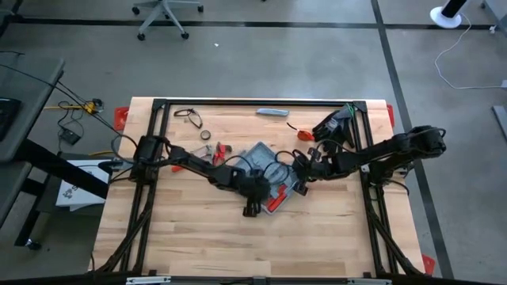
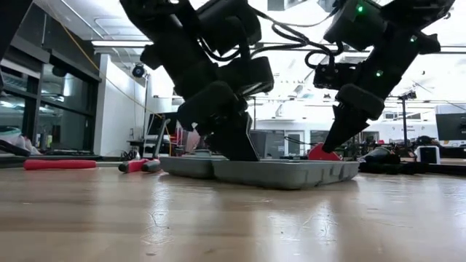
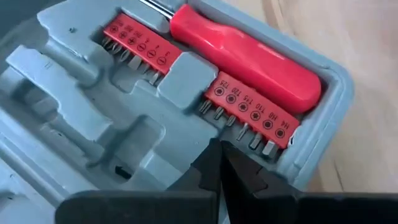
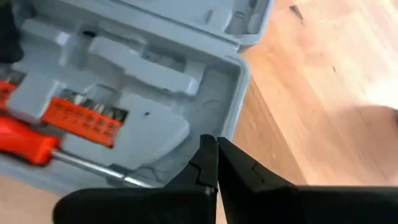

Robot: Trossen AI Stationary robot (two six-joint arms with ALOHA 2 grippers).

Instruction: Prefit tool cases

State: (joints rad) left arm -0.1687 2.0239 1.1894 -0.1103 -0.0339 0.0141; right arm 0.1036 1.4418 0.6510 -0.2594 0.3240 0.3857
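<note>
Pressing together with nothing between them, the left gripper [image 3: 219,163] jaws hang over the open blue-grey moulded plastic tool case [image 1: 265,170], near its red-handled screwdriver [image 3: 245,59] and red bit strips [image 3: 252,109]. Equally closed and empty, the right gripper [image 4: 216,163] sits above the case's rim, mid wooden table [image 1: 198,237].

blue-grey case [image 3: 81,112], red screwdriver [image 3: 249,59], blk grippers

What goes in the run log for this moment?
open blue-grey plastic tool case mid-table | red-handled screwdriver seated | left tool shut over case | right tool shut at case edge
</note>
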